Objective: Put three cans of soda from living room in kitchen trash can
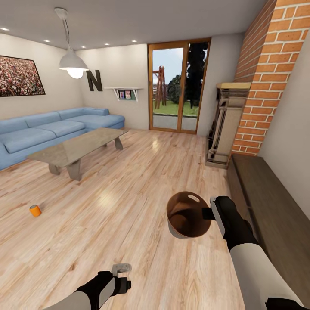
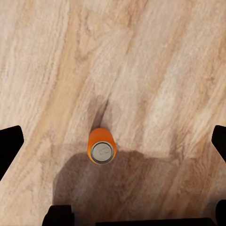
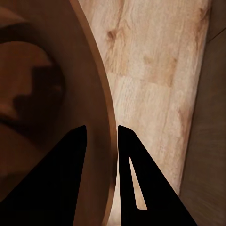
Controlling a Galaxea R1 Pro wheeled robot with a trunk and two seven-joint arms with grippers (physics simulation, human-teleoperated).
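Step in hand: can collection in the living room (image 1: 129, 142), with the bin brought along.

- The tash can (image 1: 186, 215) is being held off the floor by the right hand (image 1: 207, 213), fingers (image 3: 75, 155) pinched over the rim, one inside the wall and one outside. The visible part of the inside appears empty, so no can is judged binned yet.
- The left hand (image 2: 113, 141) is being held spread above an orange can (image 2: 101, 147) standing upright on the wood floor (image 2: 155, 70), silvery top facing the camera; the can is sitting between the fingertips, untouched.
- A second orange can (image 1: 35, 210) is standing on the floor near the low glass-topped surface (image 1: 75, 148), well apart from both hands.
- The blue can is not being made out.

Next move: the left hand is to be lowered straight over the near can, closed on its sides, then carried across and released over the bin opening.
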